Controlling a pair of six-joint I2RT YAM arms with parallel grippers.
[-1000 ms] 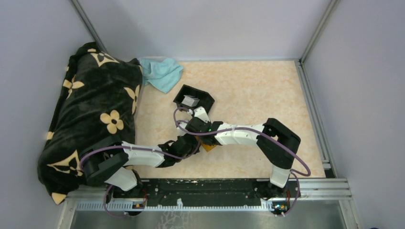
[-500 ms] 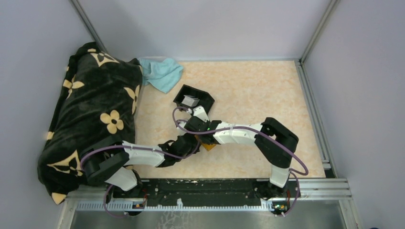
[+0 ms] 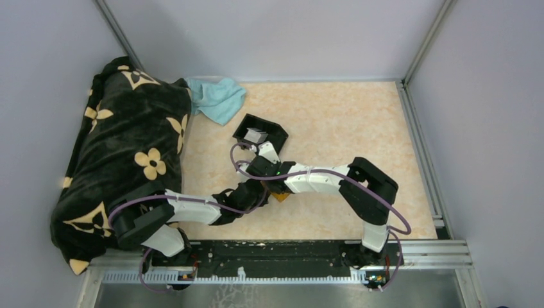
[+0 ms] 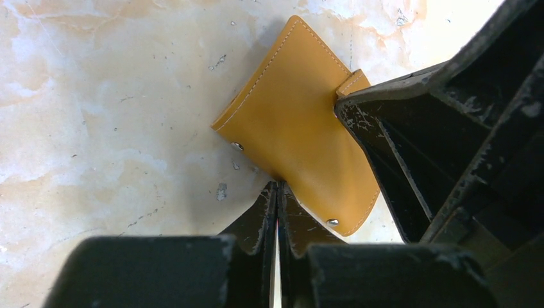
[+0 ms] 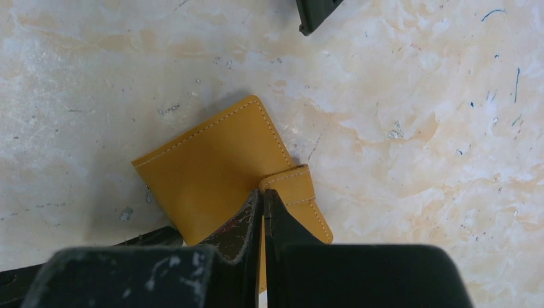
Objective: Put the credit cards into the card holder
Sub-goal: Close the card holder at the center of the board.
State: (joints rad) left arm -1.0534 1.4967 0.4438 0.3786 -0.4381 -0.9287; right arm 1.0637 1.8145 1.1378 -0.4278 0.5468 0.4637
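Note:
The card holder is an orange-tan wallet lying folded shut on the marbled table, its closure tab fastened. In the top view only its corner shows under the arms. My left gripper is shut, its tips touching the wallet's near edge. My right gripper is shut, its tips on the wallet beside the tab. Both grippers meet over the wallet in the top view, the left and the right. Pale grey-white credit cards lie in a black tray behind the grippers.
A black blanket with tan flowers is heaped along the left side. A teal cloth lies at the back left beside the tray. A corner of the tray shows in the right wrist view. Grey walls enclose the table.
The right arm has edged slightly left over the wallet. The left arm and the wallet have not visibly moved.

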